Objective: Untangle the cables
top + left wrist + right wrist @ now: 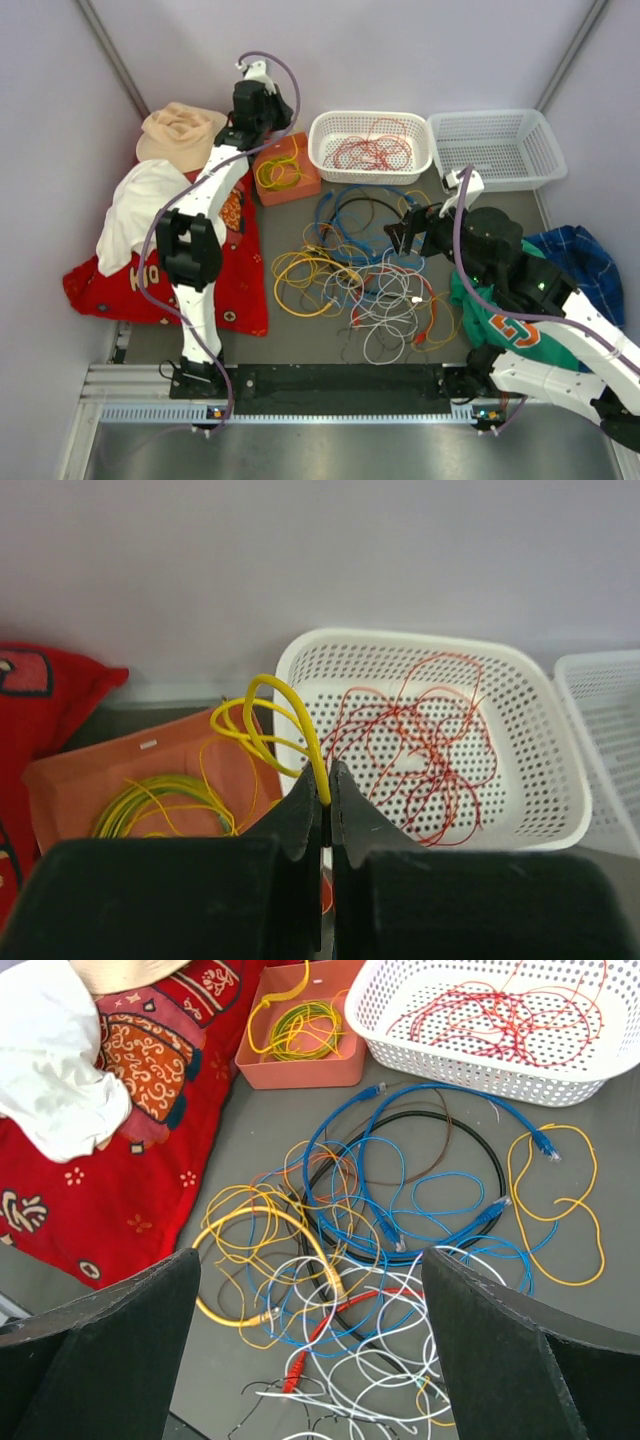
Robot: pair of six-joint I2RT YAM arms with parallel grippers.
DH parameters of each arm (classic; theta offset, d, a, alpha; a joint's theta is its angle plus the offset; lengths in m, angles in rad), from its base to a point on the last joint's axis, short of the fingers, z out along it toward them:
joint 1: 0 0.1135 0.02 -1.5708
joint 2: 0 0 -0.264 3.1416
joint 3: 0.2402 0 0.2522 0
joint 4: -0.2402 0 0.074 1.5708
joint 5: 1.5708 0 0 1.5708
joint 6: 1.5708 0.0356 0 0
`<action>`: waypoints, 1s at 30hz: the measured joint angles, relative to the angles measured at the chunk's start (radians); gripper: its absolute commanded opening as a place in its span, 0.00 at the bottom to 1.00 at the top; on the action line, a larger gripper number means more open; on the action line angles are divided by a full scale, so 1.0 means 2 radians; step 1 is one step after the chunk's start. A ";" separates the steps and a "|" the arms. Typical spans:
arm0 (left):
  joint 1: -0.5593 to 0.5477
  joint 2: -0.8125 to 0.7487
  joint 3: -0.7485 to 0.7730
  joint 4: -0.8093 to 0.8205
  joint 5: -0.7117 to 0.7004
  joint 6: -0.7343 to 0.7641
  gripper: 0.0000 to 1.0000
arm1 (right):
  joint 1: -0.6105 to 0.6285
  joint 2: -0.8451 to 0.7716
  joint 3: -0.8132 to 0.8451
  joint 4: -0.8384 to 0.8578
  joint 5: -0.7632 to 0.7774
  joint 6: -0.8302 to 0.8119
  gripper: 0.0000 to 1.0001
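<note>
The cables (360, 270) lie in a tangled pile of yellow, blue, white, red and black wires mid-table, also in the right wrist view (370, 1250). My left gripper (266, 130) hangs over the orange box (287, 170) at the back. In its wrist view the left gripper (327, 780) is shut on a looped yellow cable (275, 695) that rises from between the fingers. My right gripper (400, 238) hovers above the pile's right side. In its wrist view it (310, 1260) is wide open and empty, with the pile below.
The orange box (300, 1070) holds a green-yellow coil (305, 1028). A white basket (370, 117) holds thin red wires; an empty white basket (490, 115) stands to its right. Red cloth (240, 270), white cloth (140, 205), beige hat (180, 130) lie left; green shirt (520, 330) lies right.
</note>
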 measured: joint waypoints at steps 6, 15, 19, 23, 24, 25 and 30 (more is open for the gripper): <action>0.000 0.024 -0.059 -0.011 -0.006 -0.001 0.00 | 0.000 0.000 -0.003 0.001 0.005 -0.002 0.90; 0.004 0.037 -0.062 -0.066 -0.051 -0.005 0.99 | 0.000 0.002 -0.016 0.011 0.007 -0.001 0.90; 0.004 0.024 -0.078 -0.066 -0.059 -0.012 0.99 | 0.000 0.002 -0.016 0.011 0.007 0.000 0.90; -0.002 -0.018 -0.102 -0.065 -0.061 -0.011 0.99 | 0.000 0.002 -0.026 0.016 0.004 0.007 0.90; -0.005 -0.032 -0.110 -0.062 -0.062 -0.011 0.99 | 0.000 0.002 -0.029 0.016 0.003 0.008 0.90; -0.012 -0.057 -0.128 -0.052 -0.068 -0.011 0.99 | 0.000 0.002 -0.035 0.018 0.000 0.011 0.90; -0.100 -0.195 -0.257 -0.009 -0.103 -0.012 0.99 | 0.000 0.005 -0.073 0.021 -0.023 0.024 0.90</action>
